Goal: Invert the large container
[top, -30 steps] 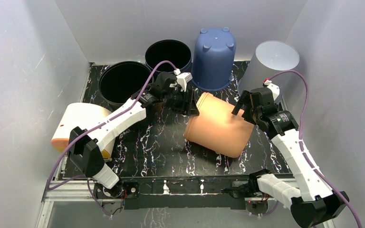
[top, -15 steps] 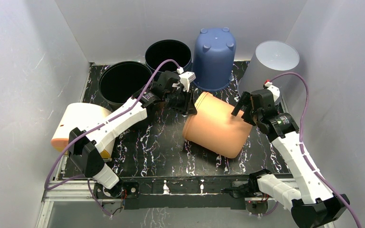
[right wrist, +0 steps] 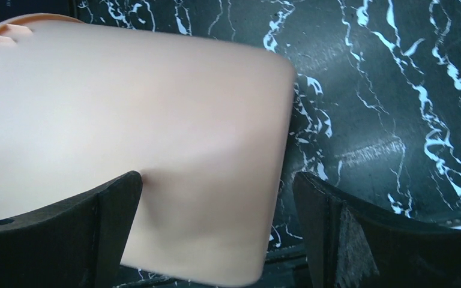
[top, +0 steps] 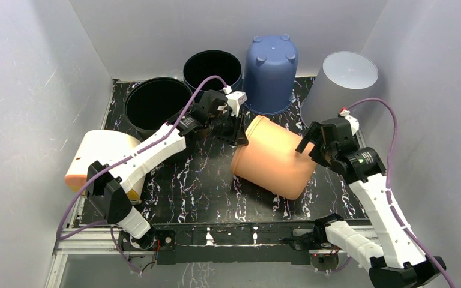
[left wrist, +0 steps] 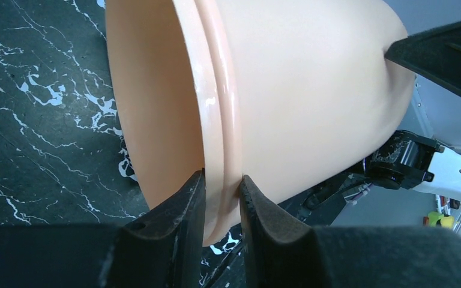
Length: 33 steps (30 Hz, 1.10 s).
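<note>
Top external view: large peach plastic container [top: 274, 157], lying on its side at the middle of the black white-veined table [top: 204, 186]. Left pincer [left wrist: 222, 180] clamped on its rim. Right pincer [right wrist: 216, 180] spread wide, straddling its base end. Behind: upturned blue plastic tub [top: 270, 75].

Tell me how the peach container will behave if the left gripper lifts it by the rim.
Probably rigid: the rim looks undeformed where the left gripper pinches it. Lying on its rounded side, the peach container may roll. Its glossy wall could slip.
</note>
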Each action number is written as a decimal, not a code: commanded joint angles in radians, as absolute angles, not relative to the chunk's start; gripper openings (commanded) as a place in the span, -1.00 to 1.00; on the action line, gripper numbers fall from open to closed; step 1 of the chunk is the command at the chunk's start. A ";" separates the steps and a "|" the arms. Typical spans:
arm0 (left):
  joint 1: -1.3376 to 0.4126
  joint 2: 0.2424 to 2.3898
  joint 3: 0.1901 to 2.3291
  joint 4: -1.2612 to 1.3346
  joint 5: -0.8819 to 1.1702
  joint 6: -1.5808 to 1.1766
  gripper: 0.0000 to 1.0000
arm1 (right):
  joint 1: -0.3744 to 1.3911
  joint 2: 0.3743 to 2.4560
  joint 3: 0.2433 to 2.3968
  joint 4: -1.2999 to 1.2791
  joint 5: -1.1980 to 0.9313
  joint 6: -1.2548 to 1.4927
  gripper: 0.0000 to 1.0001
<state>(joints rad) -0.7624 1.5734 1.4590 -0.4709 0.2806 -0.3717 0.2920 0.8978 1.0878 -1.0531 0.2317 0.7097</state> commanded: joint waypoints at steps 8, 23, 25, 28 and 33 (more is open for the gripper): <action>-0.765 1.571 1.417 -0.507 0.237 -0.368 -1.00 | 0.293 0.793 1.099 -1.168 0.245 0.795 0.96; -0.765 1.556 1.401 -0.529 0.245 -0.346 -1.00 | 0.293 0.658 0.909 -0.930 0.088 0.831 0.96; -0.765 1.554 1.401 -0.529 0.254 -0.340 -1.00 | 0.293 0.643 0.888 -0.904 0.092 0.833 0.96; -0.764 1.553 1.398 -0.531 0.263 -0.333 -1.00 | 0.293 0.616 0.866 -0.855 0.074 0.834 0.96; -0.763 1.556 1.393 -0.525 0.289 -0.327 -1.00 | 0.293 0.587 0.870 -0.808 0.021 0.815 0.96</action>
